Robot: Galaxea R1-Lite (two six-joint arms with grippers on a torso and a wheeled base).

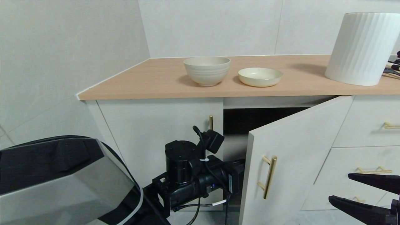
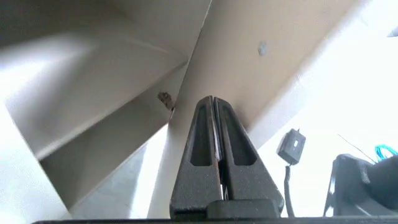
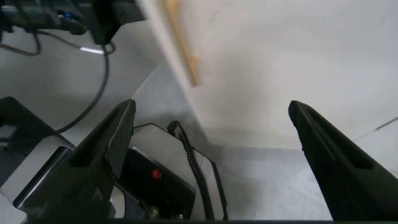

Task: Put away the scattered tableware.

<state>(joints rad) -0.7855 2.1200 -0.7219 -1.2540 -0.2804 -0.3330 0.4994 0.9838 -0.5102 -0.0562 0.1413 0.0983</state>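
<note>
Currently, the wooden countertop (image 1: 150,82) carries the two pieces of tableware, both upright and near its front edge: a ribbed cream bowl (image 1: 207,70) and, just beside it on the right without touching, a shallow cream dish (image 1: 260,77). Below the bowl, the left gripper (image 2: 213,103) is positioned low at the open cabinet compartment, beside the closed left cabinet door (image 1: 156,131). Its fingers (image 2: 202,134) are pressed together with nothing between them. The tips lie close to the inner edge of a panel, though contact cannot be confirmed from the wrist view. The right cabinet door (image 1: 297,150) stands swung outward, with its brass bar handle (image 1: 268,178) vertical on the outer face. A tall white ribbed container (image 1: 364,47) stands on the countertop well to the right of the dish. The right gripper (image 1: 339,186) hangs low in front of the drawer fronts (image 1: 359,156), to the right of the open door. Its jaws are spread wide and hold nothing.
</note>
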